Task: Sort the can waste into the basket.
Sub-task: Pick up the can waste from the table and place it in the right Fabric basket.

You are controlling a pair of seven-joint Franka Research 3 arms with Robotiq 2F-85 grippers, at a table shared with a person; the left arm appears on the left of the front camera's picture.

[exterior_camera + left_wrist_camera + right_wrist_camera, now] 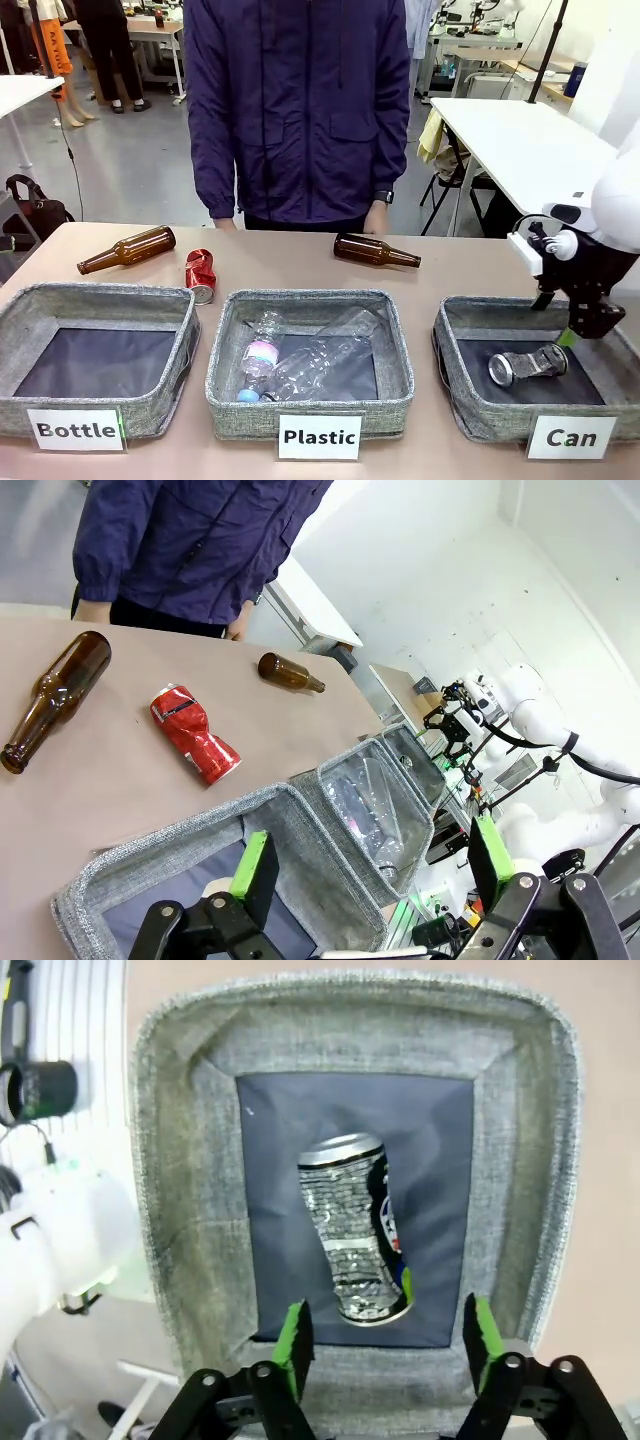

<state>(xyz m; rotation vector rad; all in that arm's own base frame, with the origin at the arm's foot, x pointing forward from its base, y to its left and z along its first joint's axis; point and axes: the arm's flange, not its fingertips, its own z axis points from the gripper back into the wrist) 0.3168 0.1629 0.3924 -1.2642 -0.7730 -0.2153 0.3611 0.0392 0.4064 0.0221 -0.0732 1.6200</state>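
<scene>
1. Can basket: grey woven fabric, dark floor, white label "Can" on the front wall; standing on the table at the robot's right end of a row of three baskets. Seen from above in the right wrist view.
2. Silver can: crushed, dark print, lying on its side on the floor of the Can basket, clear of the walls.
3. Red can: crushed, silver ends, lying on the bare table well to the left of the Can basket, outside every basket.
4. Right gripper: hanging over the right rear part of the Can basket. Fingers spread apart with nothing between them, above the silver can and not touching it.
5. Left gripper: far from the Can basket, fingers wide apart and empty.
6. Plastic basket: just left of the Can basket, holding clear plastic bottles.
7. Bottle basket: two places left of the Can basket.
8. Brown bottles: one lying behind and left of the Can basket, one farther left beside the red can.
9. Person: dark blue jacket, standing at the far side of the table.
</scene>
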